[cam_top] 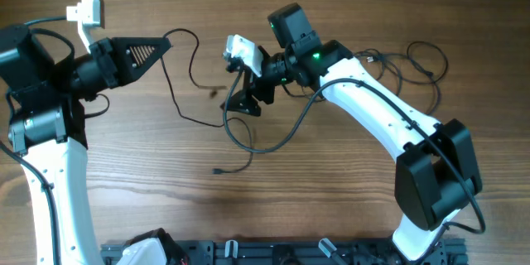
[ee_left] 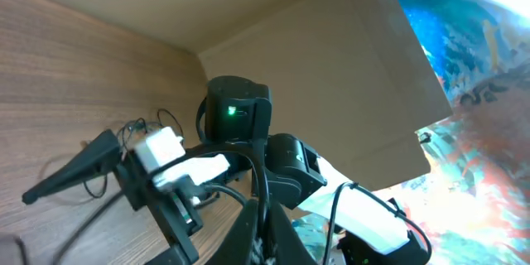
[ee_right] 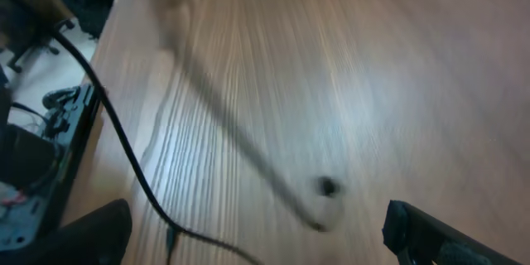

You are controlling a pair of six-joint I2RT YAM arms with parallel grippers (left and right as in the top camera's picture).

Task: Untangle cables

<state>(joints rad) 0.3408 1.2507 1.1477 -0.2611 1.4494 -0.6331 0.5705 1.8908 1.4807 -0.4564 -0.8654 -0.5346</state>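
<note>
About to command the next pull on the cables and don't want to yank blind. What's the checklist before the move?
1. right gripper open: ok, jaws wide apart.
2. cable in its gap: not ok, a blurred strand lies below the jaws.
3. left gripper shut: ok.
4. left gripper pinching a cable: cannot tell; thin strands meet its tip in the overhead view.
5. right wrist view sharp enough to aim: not ok, blurred.
6. loops behind the right arm untangled: not ok, they overlap.
</note>
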